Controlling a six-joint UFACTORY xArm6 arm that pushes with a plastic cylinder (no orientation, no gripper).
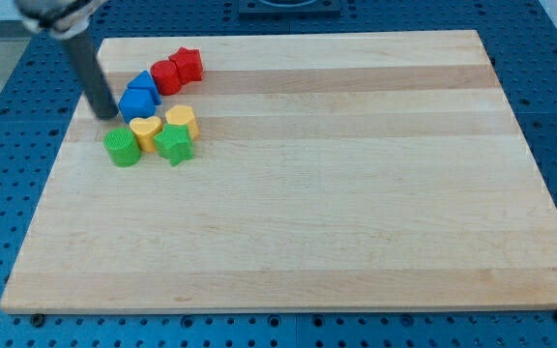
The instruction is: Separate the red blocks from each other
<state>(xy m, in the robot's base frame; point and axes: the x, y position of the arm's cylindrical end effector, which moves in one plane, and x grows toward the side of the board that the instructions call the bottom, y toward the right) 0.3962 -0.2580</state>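
Two red blocks touch each other near the board's top left: a red cylinder (165,76) and a red star (188,64) to its upper right. My tip (107,114) rests on the board left of the blue blocks, a little below and left of the red pair, apart from them. The dark rod rises from it toward the view's top left corner.
Two blue blocks (139,102) (145,83) sit just right of the tip, touching the red cylinder. Below them lie a yellow heart (146,131), a yellow block (181,121), a green cylinder (121,148) and a green star (175,145). The wooden board (356,193) lies on a blue perforated table.
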